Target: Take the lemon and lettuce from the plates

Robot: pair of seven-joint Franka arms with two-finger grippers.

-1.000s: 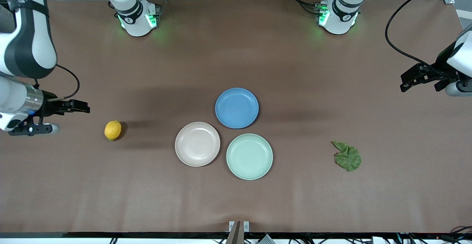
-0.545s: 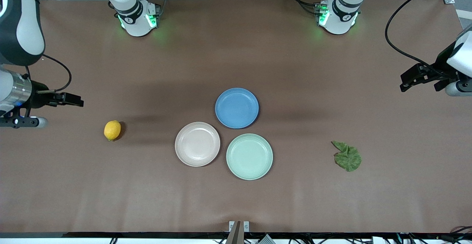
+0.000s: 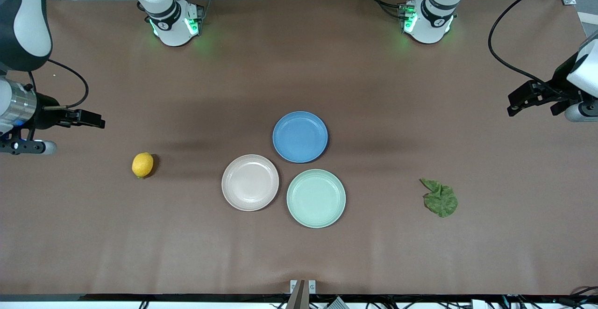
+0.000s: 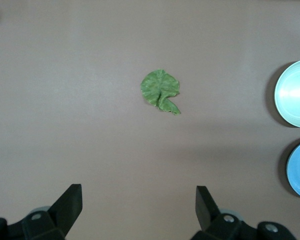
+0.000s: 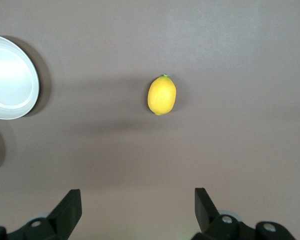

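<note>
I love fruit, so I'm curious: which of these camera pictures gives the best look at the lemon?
The right wrist view: the lemon fills more of the picture there, lying on bare table with its green tip visible. The front view shows the lemon small, toward the right arm's end. The left wrist view does not show it.

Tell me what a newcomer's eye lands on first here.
Three bare plates cluster mid-table: the blue plate farthest from the front camera, the beige-pink plate and mint plate nearer. The lemon lies on the table toward the right arm's end, the lettuce toward the left arm's end. The right gripper and left gripper hang open.
</note>
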